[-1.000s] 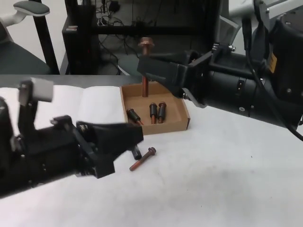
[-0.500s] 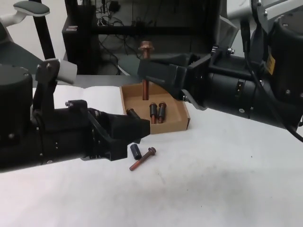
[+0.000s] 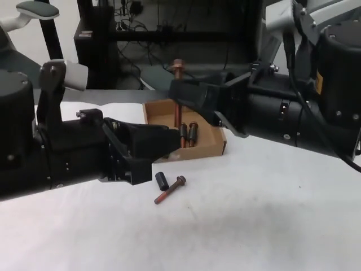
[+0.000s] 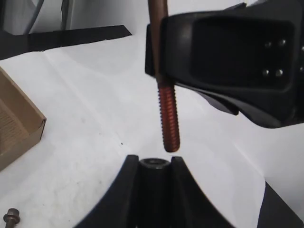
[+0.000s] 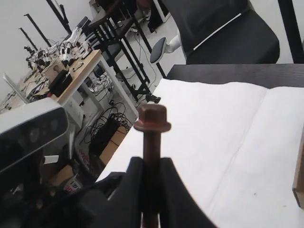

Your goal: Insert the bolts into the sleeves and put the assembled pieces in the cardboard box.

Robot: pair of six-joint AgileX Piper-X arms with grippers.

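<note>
There is one cardboard box (image 3: 217, 148) on the desk (image 3: 271, 214).

There are two bare bolts. The gripped bolt (image 5: 151, 124) stands upright in the right end effector (image 3: 178, 93), up off the desk near the box. The loose bolt (image 3: 170, 191) lies on the desk in front of the box.

There are two bare sleeves. The gripped sleeve (image 4: 153, 164) is clamped in the left end effector (image 4: 153, 167). The loose sleeve (image 3: 162, 180) is on the desk in front of the box, just beside the loose bolt.

Two assembled pieces (image 3: 183, 134) can be counted side by side inside the box. The left end effector hides part of the box's floor.

There are two end effectors.
</note>
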